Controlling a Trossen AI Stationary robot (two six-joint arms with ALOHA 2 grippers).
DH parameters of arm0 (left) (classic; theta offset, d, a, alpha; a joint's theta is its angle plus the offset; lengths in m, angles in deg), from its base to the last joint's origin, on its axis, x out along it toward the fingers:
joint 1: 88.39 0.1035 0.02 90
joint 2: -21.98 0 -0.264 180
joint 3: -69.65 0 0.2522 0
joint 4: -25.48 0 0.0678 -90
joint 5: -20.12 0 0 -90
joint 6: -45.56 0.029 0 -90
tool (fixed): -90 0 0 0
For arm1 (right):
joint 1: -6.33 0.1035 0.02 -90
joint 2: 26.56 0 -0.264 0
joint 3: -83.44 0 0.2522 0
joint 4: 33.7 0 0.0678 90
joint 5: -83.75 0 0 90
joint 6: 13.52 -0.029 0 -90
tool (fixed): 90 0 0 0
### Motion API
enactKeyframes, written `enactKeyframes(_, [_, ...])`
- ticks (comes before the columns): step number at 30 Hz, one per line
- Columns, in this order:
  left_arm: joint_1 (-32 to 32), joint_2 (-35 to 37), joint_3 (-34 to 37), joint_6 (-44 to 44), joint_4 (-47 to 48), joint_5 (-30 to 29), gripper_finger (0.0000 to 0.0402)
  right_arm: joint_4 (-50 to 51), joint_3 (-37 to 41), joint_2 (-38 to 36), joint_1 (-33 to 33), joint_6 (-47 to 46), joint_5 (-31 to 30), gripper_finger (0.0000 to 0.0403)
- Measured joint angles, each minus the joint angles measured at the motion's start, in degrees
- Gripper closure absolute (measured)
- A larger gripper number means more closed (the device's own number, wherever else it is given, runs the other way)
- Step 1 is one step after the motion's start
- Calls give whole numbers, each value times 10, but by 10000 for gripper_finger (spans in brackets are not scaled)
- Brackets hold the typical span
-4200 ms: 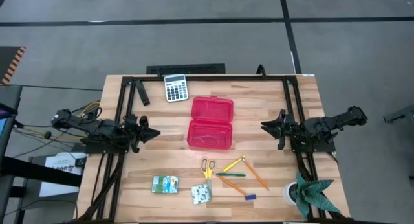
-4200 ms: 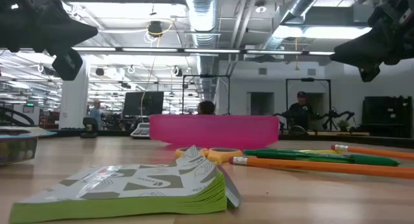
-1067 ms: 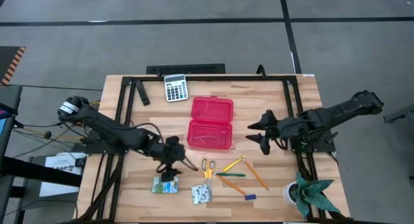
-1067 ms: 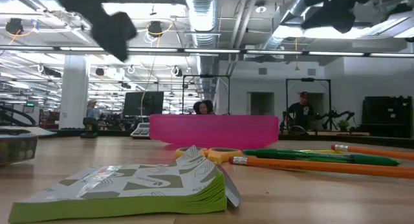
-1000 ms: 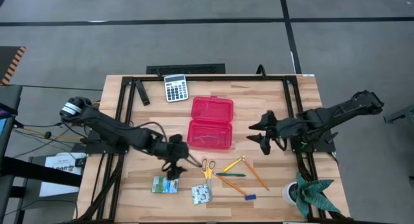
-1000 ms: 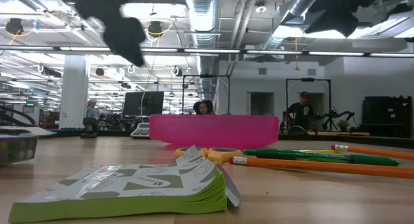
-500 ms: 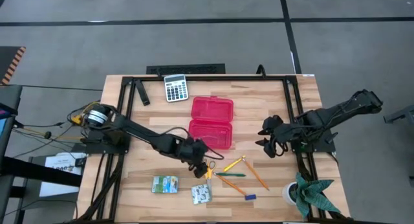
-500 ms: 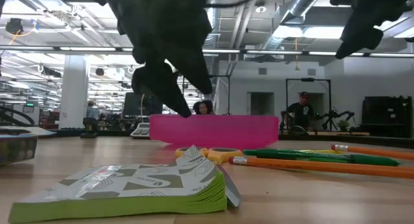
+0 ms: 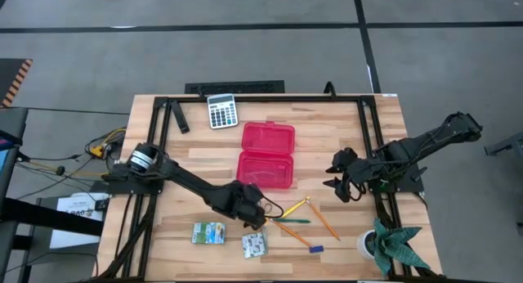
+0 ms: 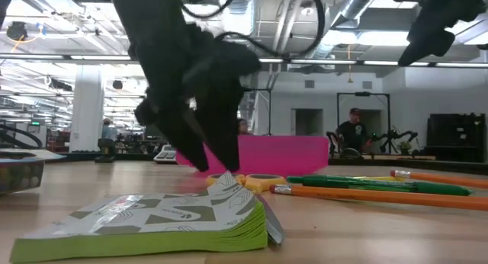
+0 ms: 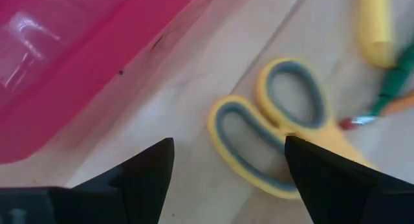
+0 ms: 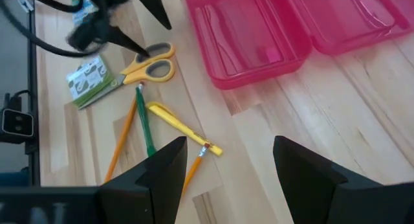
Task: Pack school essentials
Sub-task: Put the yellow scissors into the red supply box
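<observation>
The left gripper [image 11: 226, 162] hangs low over the yellow-handled scissors [image 11: 284, 136], fingers spread wide and holding nothing, one on each side of the handle loops to allow a pinch. The scissors lie on the table beside the open red case [image 9: 266, 155]. The right gripper [image 9: 335, 179] waits open, empty

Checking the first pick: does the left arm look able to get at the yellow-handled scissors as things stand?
Probably yes. The left tool hangs open right over the scissors, whose handles lie bare on the table beside the red case; nothing lies between.
</observation>
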Motion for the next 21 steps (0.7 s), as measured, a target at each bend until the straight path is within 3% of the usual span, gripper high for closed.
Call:
enactKeyframes(8, [-1, -38, -4, -22, 4, 4, 156, -14, 0, 0, 0, -14, 0, 163])
enactKeyframes(12, [-1, -38, -4, -55, 19, 5, 228, -15, 0, 0, 0, -13, 0, 163])
enactKeyframes(17, [1, -36, -1, -75, 33, 23, 364, -15, 0, 0, -1, -9, -2, 163])
enactKeyframes(21, [3, -31, -8, -78, 38, 24, 385, -15, 0, 0, -1, -9, -12, 163])
